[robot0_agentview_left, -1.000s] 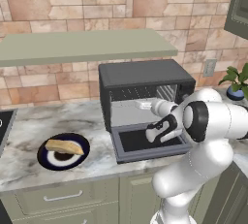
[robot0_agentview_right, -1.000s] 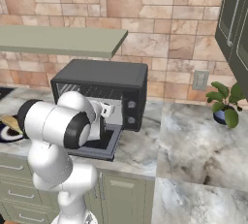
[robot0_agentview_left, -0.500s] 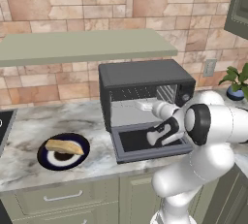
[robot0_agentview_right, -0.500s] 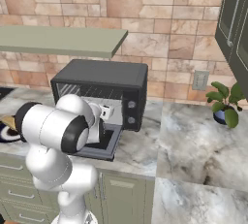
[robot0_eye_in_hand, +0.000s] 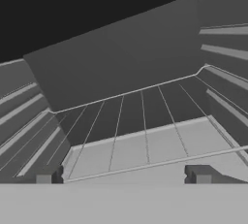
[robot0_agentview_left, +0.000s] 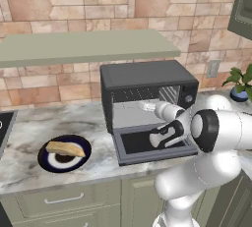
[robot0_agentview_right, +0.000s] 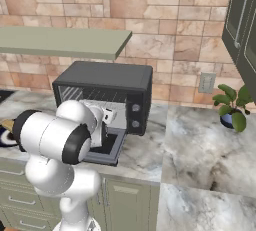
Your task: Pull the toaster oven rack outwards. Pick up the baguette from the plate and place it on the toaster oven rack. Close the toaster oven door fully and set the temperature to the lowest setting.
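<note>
End effector [robot0_eye_in_hand: 123, 177] stands wide open, empty, at the mouth of the toaster oven [robot0_agentview_left: 147, 81] — the toaster oven rack [robot0_eye_in_hand: 145, 131] lies just ahead inside. Stiff, light wire, likely slippery; best pinched at its front crossbar, mid-width.

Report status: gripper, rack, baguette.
Gripper open at the oven mouth, holding nothing. Toaster oven rack inside, door down. Baguette on the plate. Nothing in the way.
</note>
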Robot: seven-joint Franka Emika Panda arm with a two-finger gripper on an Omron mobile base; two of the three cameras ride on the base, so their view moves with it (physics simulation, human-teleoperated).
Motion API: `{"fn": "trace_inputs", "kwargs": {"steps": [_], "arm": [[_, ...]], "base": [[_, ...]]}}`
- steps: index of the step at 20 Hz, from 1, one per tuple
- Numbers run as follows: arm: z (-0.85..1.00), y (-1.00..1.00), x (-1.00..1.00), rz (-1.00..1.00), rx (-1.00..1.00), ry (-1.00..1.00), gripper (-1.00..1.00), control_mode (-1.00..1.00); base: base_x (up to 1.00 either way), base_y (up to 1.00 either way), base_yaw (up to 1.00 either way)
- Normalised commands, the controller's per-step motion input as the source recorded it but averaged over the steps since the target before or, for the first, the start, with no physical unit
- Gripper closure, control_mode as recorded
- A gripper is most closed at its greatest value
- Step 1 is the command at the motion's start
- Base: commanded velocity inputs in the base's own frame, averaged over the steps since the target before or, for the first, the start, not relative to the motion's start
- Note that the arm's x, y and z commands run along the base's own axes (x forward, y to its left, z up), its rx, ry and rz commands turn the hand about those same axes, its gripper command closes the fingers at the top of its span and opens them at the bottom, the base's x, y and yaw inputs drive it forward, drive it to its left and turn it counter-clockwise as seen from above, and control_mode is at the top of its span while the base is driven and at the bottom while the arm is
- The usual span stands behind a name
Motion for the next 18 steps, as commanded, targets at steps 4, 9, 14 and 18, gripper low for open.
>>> {"fn": "trace_inputs", "kwargs": {"steps": [4, 9, 14, 18], "arm": [[-0.01, 0.0, 0.09, -0.01, 0.14, 0.0, -1.0, -1.0], [-0.04, -0.06, 0.0, 0.0, 0.16, 0.0, -1.0, -1.0], [0.0, -0.08, 0.01, 0.0, 0.05, 0.0, -1.0, -1.0], [0.0, -0.1, 0.13, 0.0, 0.0, 0.0, -1.0, -1.0]], "base": [[0.0, 0.0, 0.0], [0.0, 0.0, 0.0], [0.0, 0.0, 0.0], [0.0, 0.0, 0.0]]}}
